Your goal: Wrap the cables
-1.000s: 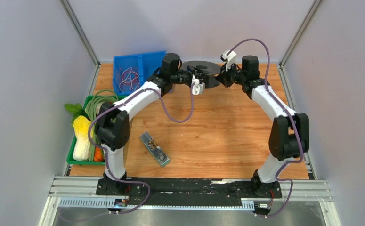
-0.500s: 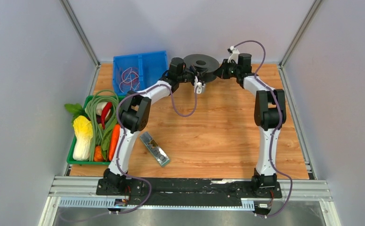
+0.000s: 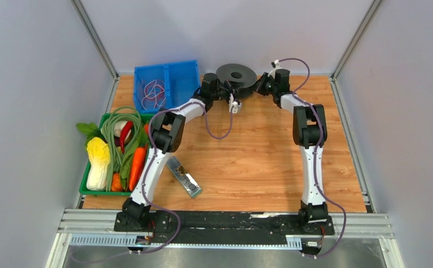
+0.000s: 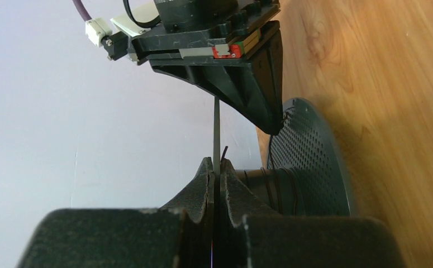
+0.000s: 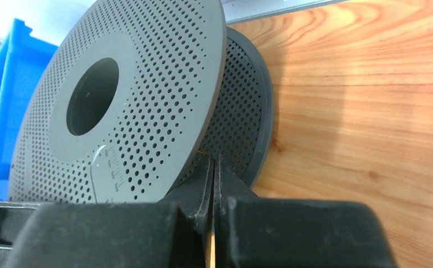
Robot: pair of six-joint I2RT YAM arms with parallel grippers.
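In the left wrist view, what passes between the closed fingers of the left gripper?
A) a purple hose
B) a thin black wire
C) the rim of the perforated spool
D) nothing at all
C: the rim of the perforated spool, seen edge-on, runs straight up from between the shut fingers of the left gripper, and the spool's other grey perforated disc stands apart to the side.
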